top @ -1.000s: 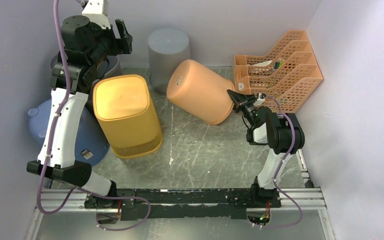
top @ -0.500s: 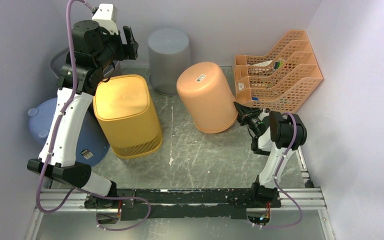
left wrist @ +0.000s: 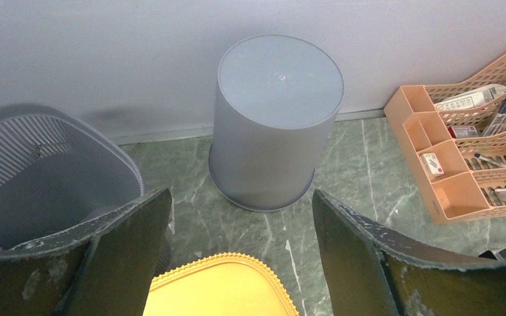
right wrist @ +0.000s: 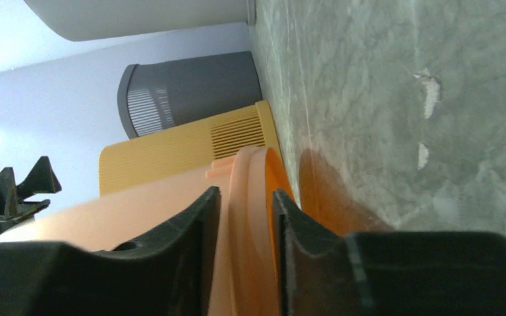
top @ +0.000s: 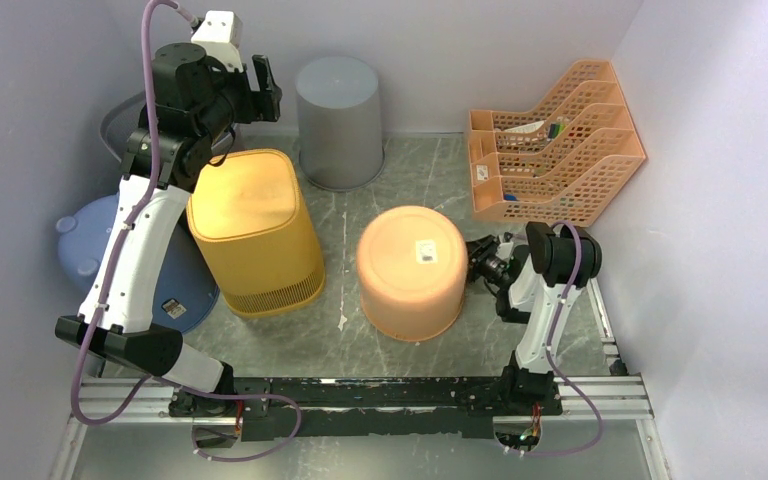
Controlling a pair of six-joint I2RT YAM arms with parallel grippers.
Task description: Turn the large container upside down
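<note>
The large container (top: 410, 270), a peach-orange bucket with a white label on its base, stands upside down on the marble table near the middle. My right gripper (top: 478, 262) sits low at its right side. In the right wrist view the container's rim (right wrist: 250, 178) runs between the fingers of the right gripper (right wrist: 245, 194), which are parted with slim gaps on either side. My left gripper (top: 260, 85) hangs high at the back left, wide open and empty. The left gripper (left wrist: 240, 194) points nearly level above the yellow bin's corner.
A yellow bin (top: 255, 230) stands upside down left of the container. An inverted grey bucket (top: 338, 120) is at the back wall, with a grey ribbed basket (left wrist: 39, 171) beside it. A blue tub (top: 175, 285) lies far left. An orange file rack (top: 560, 140) fills the back right corner.
The container swung from lying tilted at the back to standing upside down nearer the front. The right gripper came down and forward with it, and its jaws have parted. The left arm shifted slightly.
</note>
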